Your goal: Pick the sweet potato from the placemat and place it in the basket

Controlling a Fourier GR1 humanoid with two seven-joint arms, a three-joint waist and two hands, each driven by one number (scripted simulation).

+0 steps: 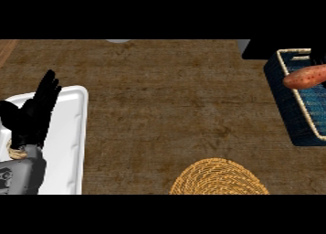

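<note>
Sweet potato lay tilted, long axis rising rightward, over the blue basket's rim, left hand spread, right hand's state unclear

One sweet potato, one basket, one placemat
</note>
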